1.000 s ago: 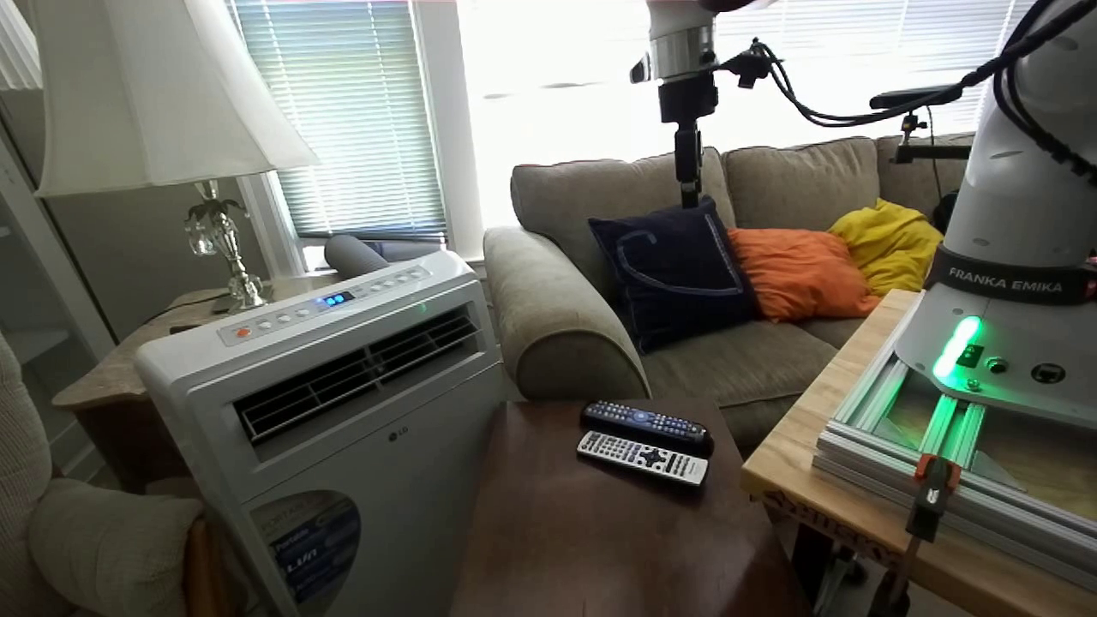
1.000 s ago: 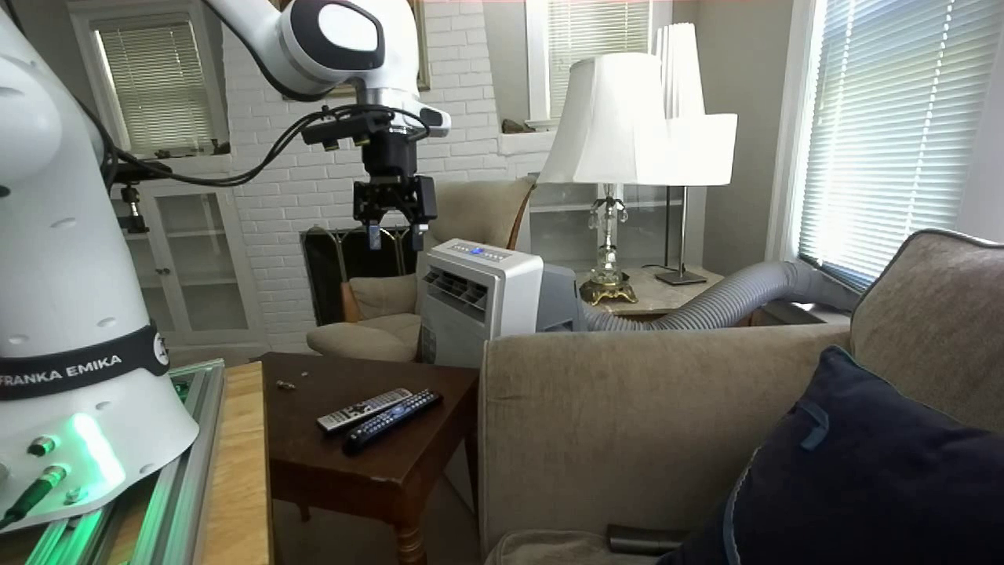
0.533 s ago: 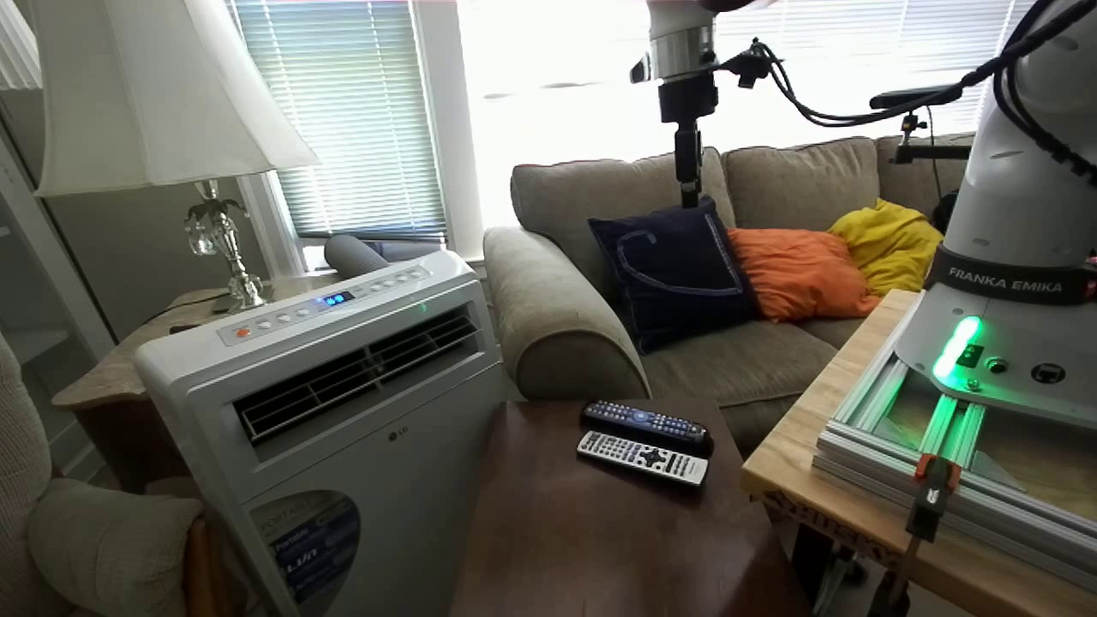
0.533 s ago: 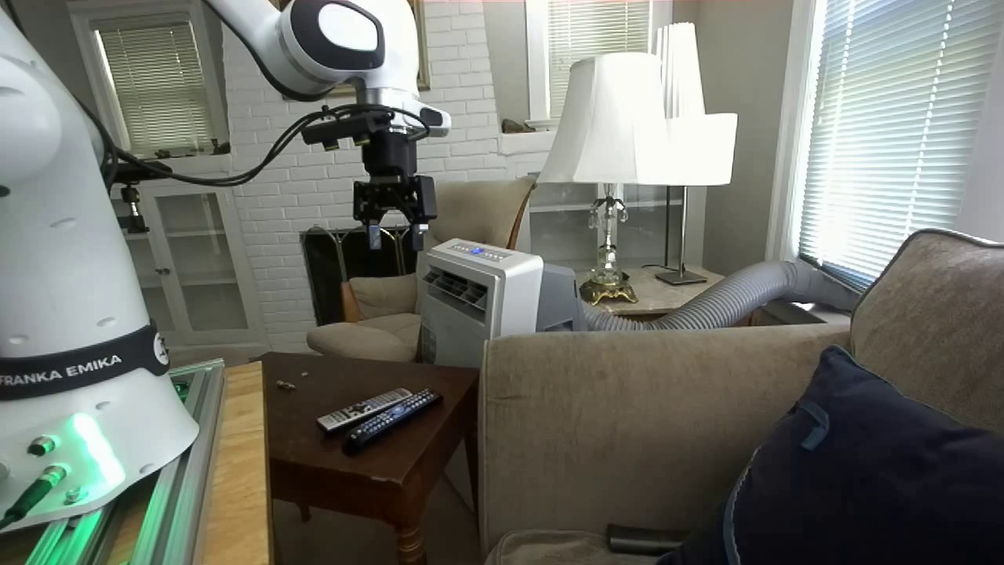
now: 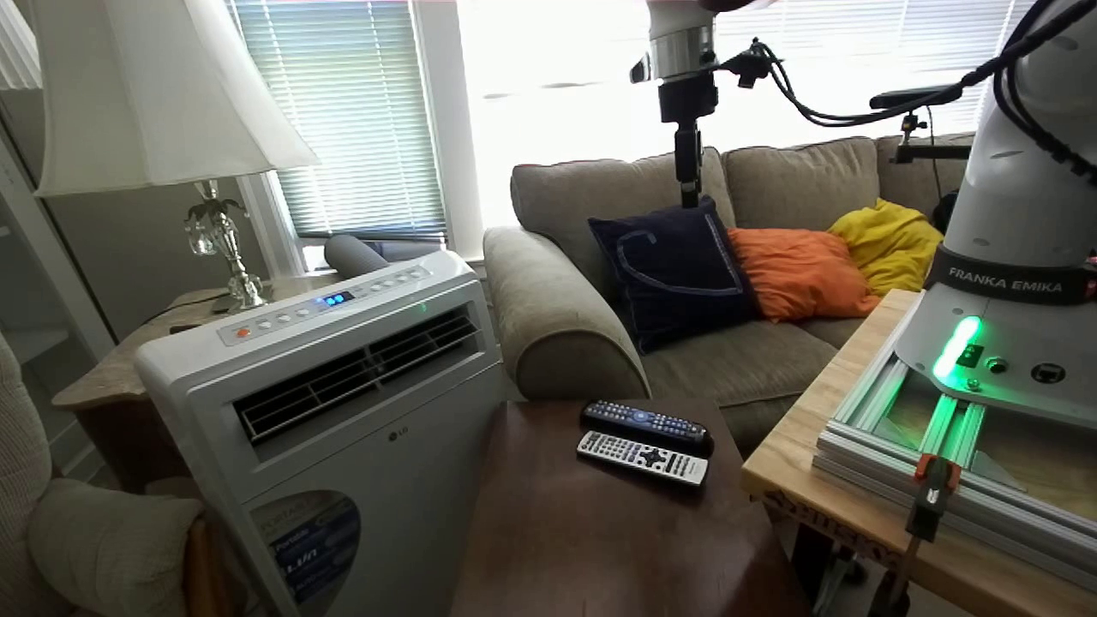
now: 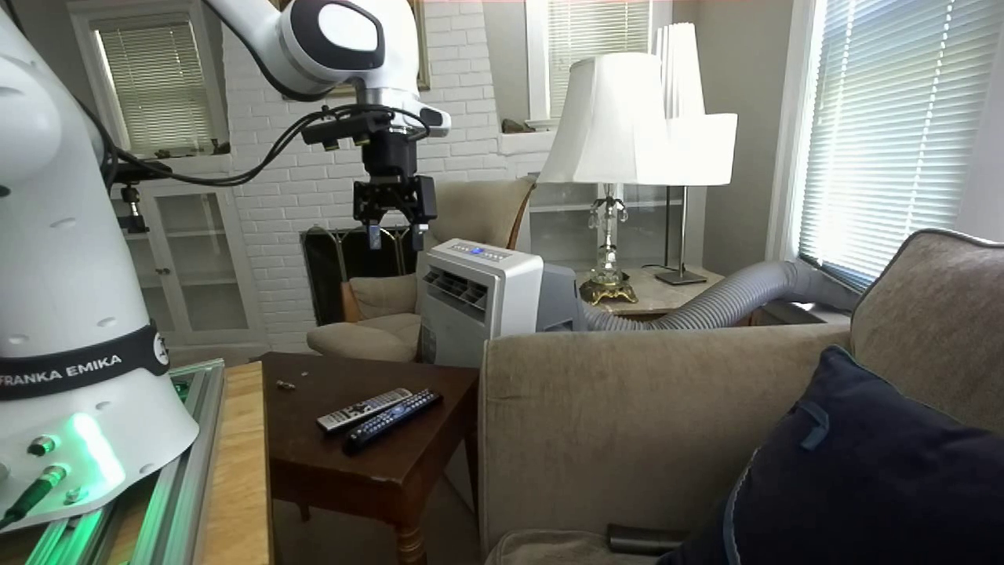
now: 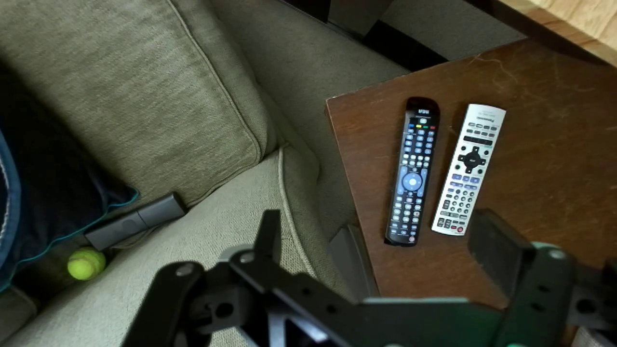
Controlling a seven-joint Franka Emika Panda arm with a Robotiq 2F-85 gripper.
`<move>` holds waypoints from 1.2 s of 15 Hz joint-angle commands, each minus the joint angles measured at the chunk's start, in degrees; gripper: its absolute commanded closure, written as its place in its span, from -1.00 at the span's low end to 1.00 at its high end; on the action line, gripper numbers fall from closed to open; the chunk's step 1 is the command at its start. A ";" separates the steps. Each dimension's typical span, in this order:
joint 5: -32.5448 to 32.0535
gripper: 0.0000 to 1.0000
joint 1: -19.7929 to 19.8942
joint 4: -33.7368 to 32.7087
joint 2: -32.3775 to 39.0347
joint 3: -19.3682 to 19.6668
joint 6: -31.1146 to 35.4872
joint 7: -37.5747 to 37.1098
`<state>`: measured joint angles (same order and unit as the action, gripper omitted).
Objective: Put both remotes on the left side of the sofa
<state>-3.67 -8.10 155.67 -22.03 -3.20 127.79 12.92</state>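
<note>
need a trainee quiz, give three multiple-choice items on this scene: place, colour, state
1. Where do the black remote and silver remote lie?
A) sofa
B) dark brown table
C) floor

2. What colour is the ball?
A) red
B) blue
C) yellow-green

3. How is the pincer?
A) open, holding nothing
B) shut on a remote
C) shut, holding nothing

1B: both exterior views show them there.
2C: the wrist view shows it yellow-green, lower left.
3A: an exterior view shows its fingers apart, gripping nothing.

Wrist view: I look down on brown table [image 7: 544, 164] and sofa [image 7: 140, 106]. Both exterior views share these, farther back, facing window [image 5: 574, 94] or brick wall [image 6: 461, 71].
</note>
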 commanded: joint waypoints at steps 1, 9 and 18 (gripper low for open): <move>0.04 -1.00 0.03 -0.08 -0.04 -0.05 -0.17 0.02; 0.04 -1.00 0.03 -0.08 -0.04 -0.05 -0.17 0.02; -0.67 -1.00 0.90 -1.71 8.60 -0.98 0.08 -3.55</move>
<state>-3.94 -7.96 155.31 -17.87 -3.89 127.76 10.76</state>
